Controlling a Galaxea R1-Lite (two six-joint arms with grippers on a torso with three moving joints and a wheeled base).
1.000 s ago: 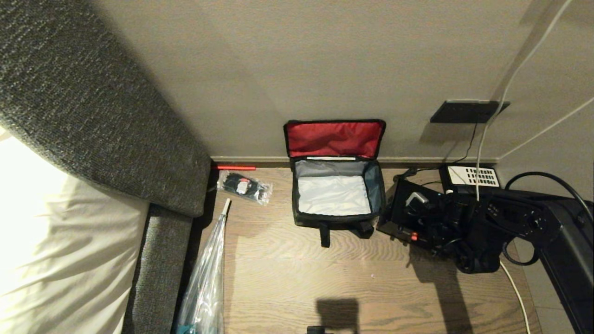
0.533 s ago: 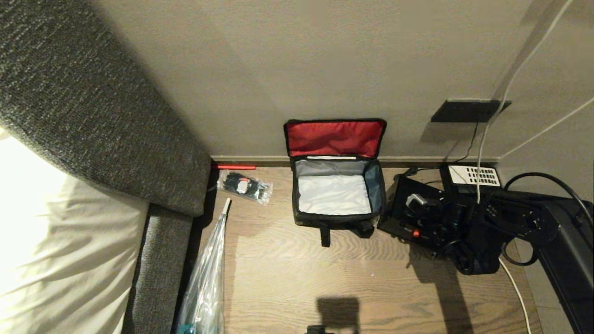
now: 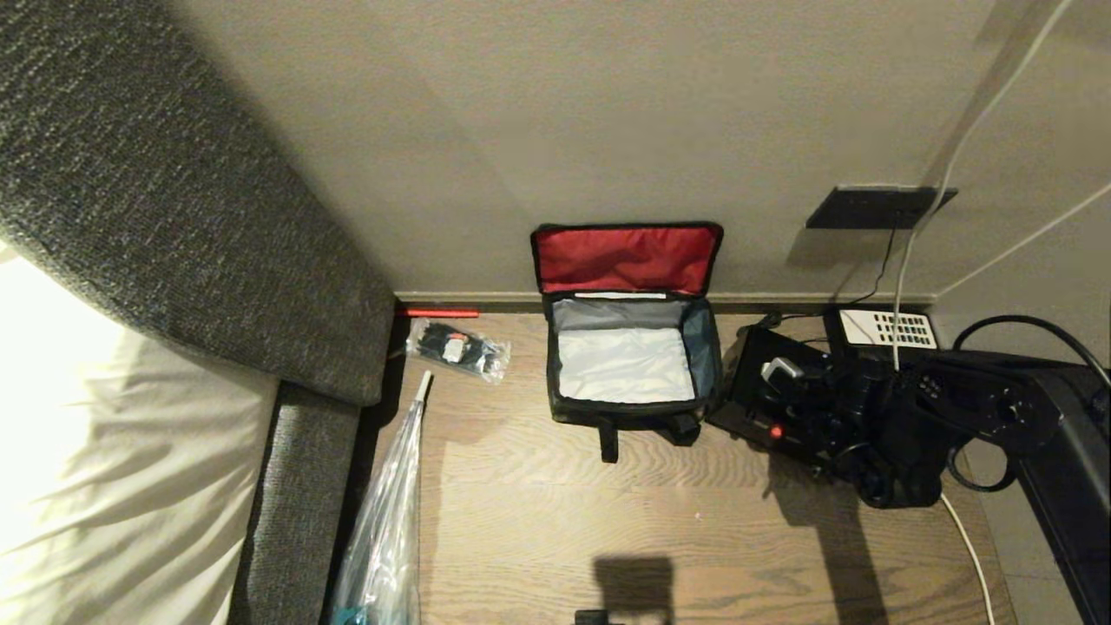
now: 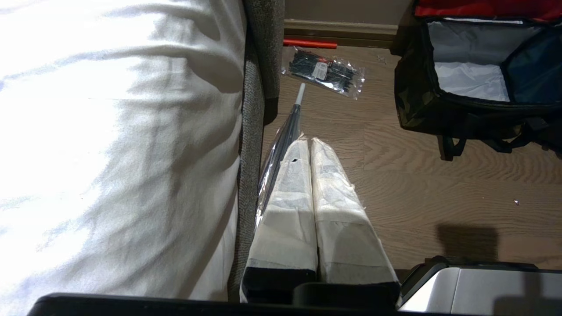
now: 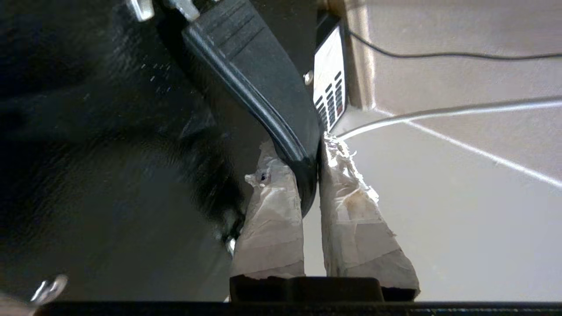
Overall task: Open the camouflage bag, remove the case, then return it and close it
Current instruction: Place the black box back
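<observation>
Bag: I'm seeing the camouflage bag [image 3: 627, 408] standing open on the wooden floor [image 3: 677, 529] against the wall, red-lined lid [image 3: 627, 259] leaning up on the wall, mouth facing up, grey interior showing nothing inside.
Case: I'm holding the case [image 3: 768, 395] just right of the bag; its near corner is almost touching the bag's side. It's tilted, its long axis running from beside the bag toward the front right, away from the wall.
Right pincer: I'm clamping the right gripper [image 5: 312, 153] on the case's black handle [image 5: 259, 92]; the taped fingers [image 5: 351, 219] are pinching it.
Left pincer: the left gripper [image 4: 309, 145] is hanging by the bed [image 4: 109, 145], fingers pressed together, holding nothing.
Nearby: a packet of cable ties [image 3: 457, 349] is lying left of the bag.
</observation>
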